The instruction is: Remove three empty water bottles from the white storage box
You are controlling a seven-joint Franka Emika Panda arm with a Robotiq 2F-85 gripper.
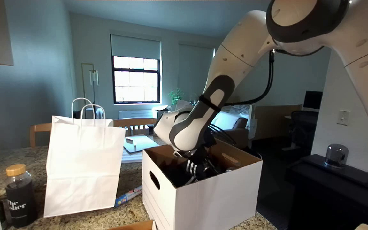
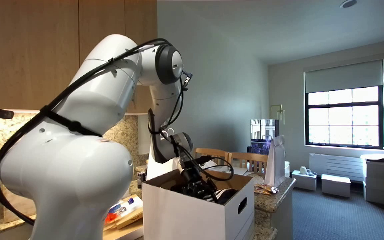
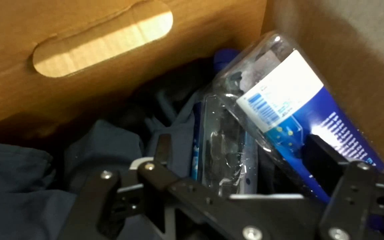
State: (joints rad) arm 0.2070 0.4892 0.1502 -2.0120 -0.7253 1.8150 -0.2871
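The white storage box (image 1: pixel 216 204) stands on the counter and also shows in an exterior view (image 2: pixel 185 213); its brown inside wall (image 3: pixel 195 30) fills the wrist view's top. A clear water bottle with a blue label (image 3: pixel 282 100) leans in its corner. A second clear water bottle (image 3: pixel 225 146) lies partly under it. My gripper (image 3: pixel 243 156) is down in the box, open, one finger over the blue label, the other left of the second bottle. Its fingertips are hidden in both exterior views. A clear bottle with a blue cap (image 2: pixel 123 209) lies outside the box.
Dark cloth (image 3: pixel 105 146) and a striped black shoe (image 1: pixel 192 167) are in the box. A white paper bag (image 1: pixel 85 166), a dark glass jar (image 1: pixel 19 198) and a blue tube (image 1: pixel 128 195) are beside it. Snack packets (image 2: pixel 265 189) lie near the counter's edge.
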